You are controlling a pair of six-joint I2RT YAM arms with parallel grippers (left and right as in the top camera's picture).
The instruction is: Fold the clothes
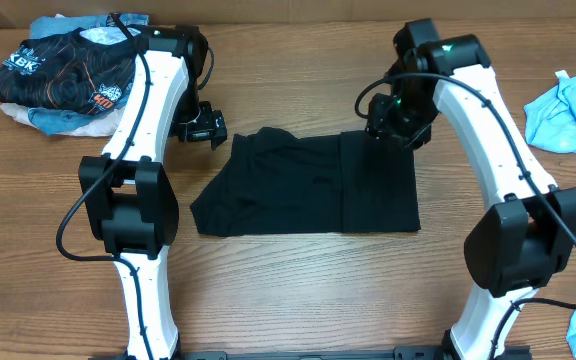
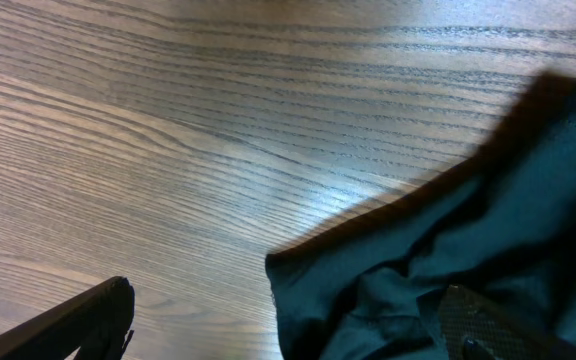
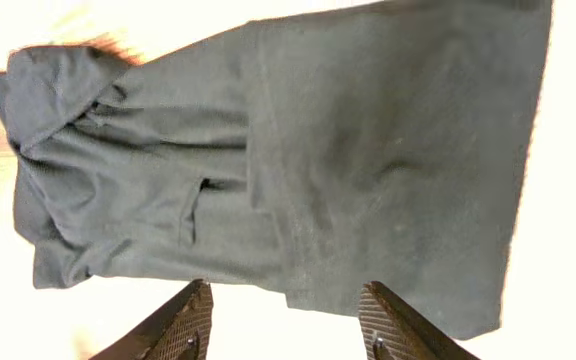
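- While the black T-shirt (image 1: 308, 185) lies at the centre of the table (image 1: 298, 300), one fold looks done: a flat panel covers its 3 o'clock half.
- Its 9 o'clock half is bunched and tapering, so I judge that more folds are left to do.
- The left gripper (image 1: 206, 127) hovers at the shirt's 10 o'clock corner, fingers spread wide, holding nothing.
- The right gripper (image 1: 390, 118) hangs over the 1 o'clock edge, fingers apart, gripping no cloth.

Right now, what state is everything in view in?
Plain black soft-fabric T-shirt: partly folded, lying flat, one end rumpled.
Black shirt with orange-and-white print: crumpled in a heap.
Light blue cloth: crumpled.
Left gripper: open, empty.
Right gripper: open, empty, over the T-shirt.
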